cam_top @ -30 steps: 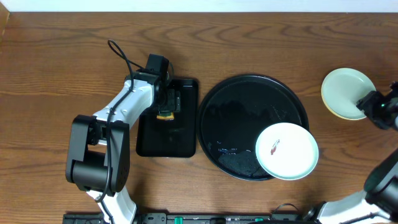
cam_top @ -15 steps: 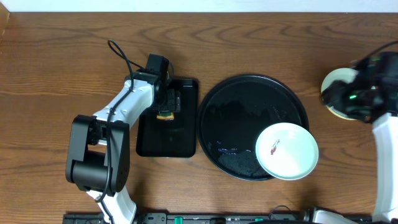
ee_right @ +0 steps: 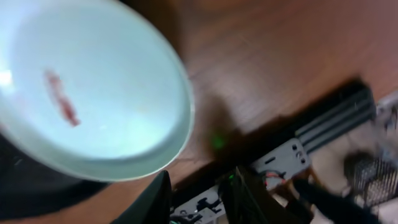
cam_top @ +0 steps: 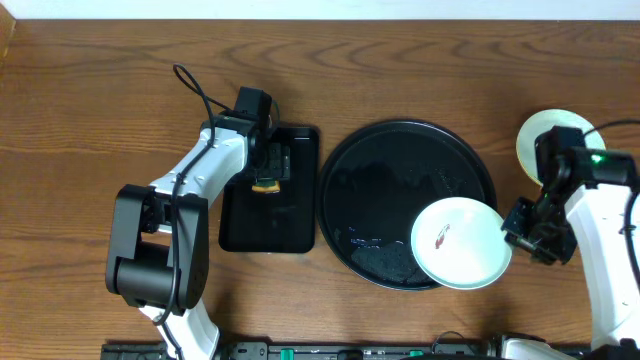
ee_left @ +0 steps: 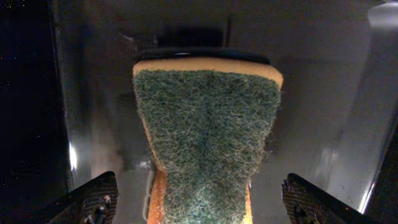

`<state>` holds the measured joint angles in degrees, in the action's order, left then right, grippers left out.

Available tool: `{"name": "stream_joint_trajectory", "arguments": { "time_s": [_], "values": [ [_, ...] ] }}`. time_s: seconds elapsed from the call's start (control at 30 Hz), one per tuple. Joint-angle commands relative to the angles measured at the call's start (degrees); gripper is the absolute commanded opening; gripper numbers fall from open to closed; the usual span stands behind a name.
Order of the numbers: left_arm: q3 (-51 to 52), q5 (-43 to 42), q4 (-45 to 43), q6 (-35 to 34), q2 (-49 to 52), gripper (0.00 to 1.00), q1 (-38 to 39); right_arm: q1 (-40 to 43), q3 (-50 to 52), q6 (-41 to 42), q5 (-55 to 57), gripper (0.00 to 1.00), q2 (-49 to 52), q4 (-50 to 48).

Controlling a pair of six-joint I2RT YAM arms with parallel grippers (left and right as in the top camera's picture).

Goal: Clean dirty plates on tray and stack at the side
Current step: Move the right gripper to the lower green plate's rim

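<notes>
The smeared mint-white plate overhangs the round tray at its front-right rim. The right tool, its gap probably narrowing but untellable through blur, may knock it off. The left tool hangs spread over the sponge.

White arms, black joints, cables

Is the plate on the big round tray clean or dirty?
Dirty. The plate has a small red-brown smear near its middle, clear from overhead and from the right wrist camera.
</notes>
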<state>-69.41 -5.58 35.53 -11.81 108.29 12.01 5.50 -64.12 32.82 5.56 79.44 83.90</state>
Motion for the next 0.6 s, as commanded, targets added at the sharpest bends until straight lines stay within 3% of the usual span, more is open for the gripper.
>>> {"name": "stream_joint_trajectory", "arguments": {
  "time_s": [0.0,0.27,0.4,0.57],
  "values": [
    [0.5,0.7,0.0,0.1,0.0,0.85,-0.1,-0.2,2.3,6.9,3.0,0.32,-0.1,-1.5],
    [0.5,0.7,0.0,0.1,0.0,0.86,-0.1,-0.2,2.3,7.0,3.0,0.37,-0.1,-2.6],
    [0.5,0.7,0.0,0.1,0.0,0.86,-0.1,-0.2,2.3,7.1,4.9,0.46,-0.1,-2.3],
    [0.5,0.7,0.0,0.1,0.0,0.86,-0.1,-0.2,2.7,14.8,7.6,0.46,-0.1,-0.5]
  ]
}}
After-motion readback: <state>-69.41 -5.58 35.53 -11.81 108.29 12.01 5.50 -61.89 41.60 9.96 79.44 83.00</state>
